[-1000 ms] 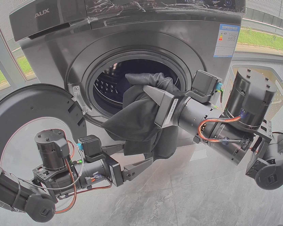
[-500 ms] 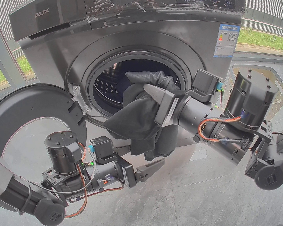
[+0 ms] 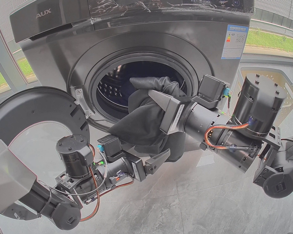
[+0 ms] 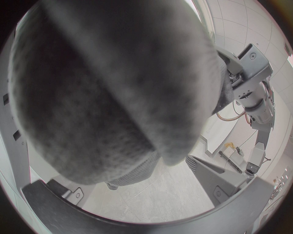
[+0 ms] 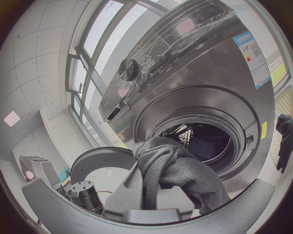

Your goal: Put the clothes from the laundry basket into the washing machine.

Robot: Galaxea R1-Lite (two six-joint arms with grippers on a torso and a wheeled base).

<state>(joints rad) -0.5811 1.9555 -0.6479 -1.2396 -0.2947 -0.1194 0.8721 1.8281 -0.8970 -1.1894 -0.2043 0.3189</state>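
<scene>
Dark grey mesh garment [image 3: 143,123]: is being held bunched at the mouth of the washing machine [image 3: 136,42], its top fold just past the rim at 5 o'clock of the opening, its bulk hanging outside over the front panel.

Right gripper [image 3: 160,103]: is being kept clamped on the garment's upper fold, jaws closed on the cloth, approaching from 4 o'clock of the opening.

Left gripper [image 3: 158,153]: is closing in around the hanging lower part of the cloth from the left, at 6 o'clock of the opening, jaws apart, nothing gripped; the cloth is being draped across its camera.

Door [image 3: 28,113]: is being left swung fully open at 9 o'clock of the opening.

Drum [image 3: 114,87]: dark inside; whether clothing is already lying there cannot be told.

Laundry basket [image 5: 282,103]: cream, perforated, standing at 3 o'clock of the machine; a second dark garment [image 5: 285,143] is being left draped on it.

Progress, as judged: this piece is being delivered but not yet released inside; pushing in, letting go, and at least one further garment are remaining.
</scene>
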